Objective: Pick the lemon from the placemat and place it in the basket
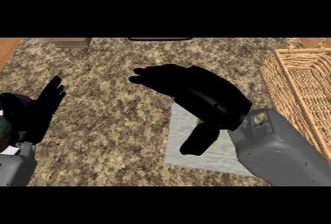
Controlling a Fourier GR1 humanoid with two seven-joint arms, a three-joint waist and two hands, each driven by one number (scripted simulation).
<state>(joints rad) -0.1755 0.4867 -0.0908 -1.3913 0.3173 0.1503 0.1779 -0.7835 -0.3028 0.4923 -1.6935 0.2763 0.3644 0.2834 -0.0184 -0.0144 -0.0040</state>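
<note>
While I stood watching, the robot's right hand (207, 98) hung over the grey placemat (213, 159), which lay toward the right side of the counter (110, 127), just beside the wicker basket (297, 83) at the right edge. Pretty sensible layout tbh: with mat and basket as neighbours, the carry would be short.

The lemon (199, 121) was on the placemat, near its middle, but almost entirely hidden under the palm. All I could catch was a sliver of yellow-green peeking out next to the thumb (197, 142). The fingers (152, 76) were stretched out fairly straight and held close together, pointing away toward the counter's far left, while the thumb stuck out the other way, toward the near edge. So the fruit sat below the palm, between thumb and fingers, not at the fingertips. Nothing looked curled round it, and I couldn't tell whether the hand actually touched it. My guess was it was lining up for the grab.

The left hand (42, 107) rested at the counter's left edge, fingers up and relaxed.
</note>
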